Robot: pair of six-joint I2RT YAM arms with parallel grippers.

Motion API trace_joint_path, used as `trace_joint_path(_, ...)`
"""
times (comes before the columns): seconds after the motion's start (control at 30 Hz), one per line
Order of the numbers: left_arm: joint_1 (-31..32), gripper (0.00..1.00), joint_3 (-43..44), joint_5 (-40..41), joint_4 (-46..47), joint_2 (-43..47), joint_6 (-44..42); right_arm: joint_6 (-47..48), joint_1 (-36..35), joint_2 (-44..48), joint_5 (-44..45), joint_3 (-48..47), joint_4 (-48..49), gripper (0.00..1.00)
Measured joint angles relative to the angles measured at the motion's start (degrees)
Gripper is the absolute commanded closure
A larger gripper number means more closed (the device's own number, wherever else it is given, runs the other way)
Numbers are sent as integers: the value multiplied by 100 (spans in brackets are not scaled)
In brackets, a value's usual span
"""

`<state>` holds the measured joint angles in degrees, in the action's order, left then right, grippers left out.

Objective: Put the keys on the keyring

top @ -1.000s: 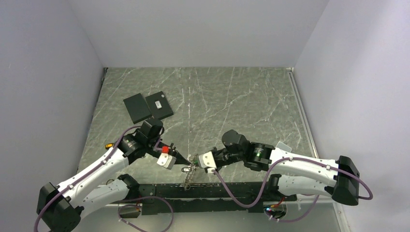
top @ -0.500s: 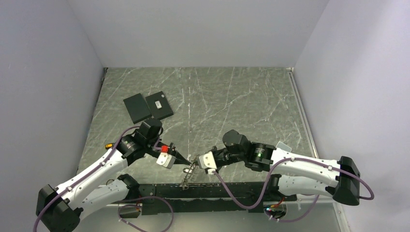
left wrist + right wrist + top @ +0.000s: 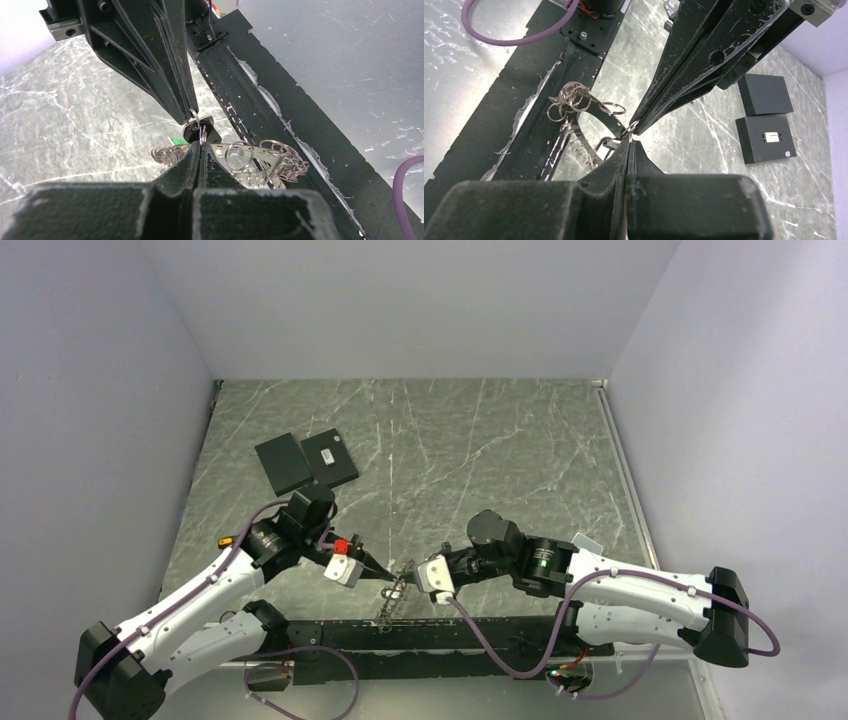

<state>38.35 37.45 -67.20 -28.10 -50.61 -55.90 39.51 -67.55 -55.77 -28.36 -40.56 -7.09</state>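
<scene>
Both claws are closed, their tips pinching the keyring at lower centre: left claw from the left, right claw from the right. Its chain trails to the black rail along the surface's near edge. Bare surface lies above; the black plates sit upper left, side by side.

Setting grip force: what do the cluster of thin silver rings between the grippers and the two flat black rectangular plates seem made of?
Thin silver rings: apparently polished metal wire, given bright mirror-like glints. Flat black rectangular plates: matte, no glare; possibly plastic or coated metal, can't tell which.
</scene>
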Motion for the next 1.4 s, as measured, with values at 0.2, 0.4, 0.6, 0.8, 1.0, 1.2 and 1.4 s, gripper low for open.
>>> trace_joint_path(0.2, -2, 100, -66, 2, 48, 26, 66, 0, -50, 9, -2, 0, -2, 100)
trace_joint_path(0.4, -13, 100, -70, 2, 87, 37, 120, 0, -85, 50, -22, 0, -4, 100)
trace_joint_path(0.6, -24, 100, -70, 2, 90, 83, 125, -2, -92, 50, -46, 0, -17, 100)
trace_joint_path(0.8, -28, 100, -70, 2, 90, 94, 129, 0, -92, 44, -52, 0, -17, 100)
trace_joint_path(1.0, -28, 100, -70, 2, 90, 94, 138, 0, -92, 0, -66, 0, -17, 100)
trace_joint_path(1.2, -28, 100, -70, 0, 90, 94, 138, 2, -92, -55, -70, 0, -15, 100)
trace_joint_path(1.4, -35, 100, -70, 0, 87, 94, 138, 37, -96, -55, -68, 0, -15, 100)
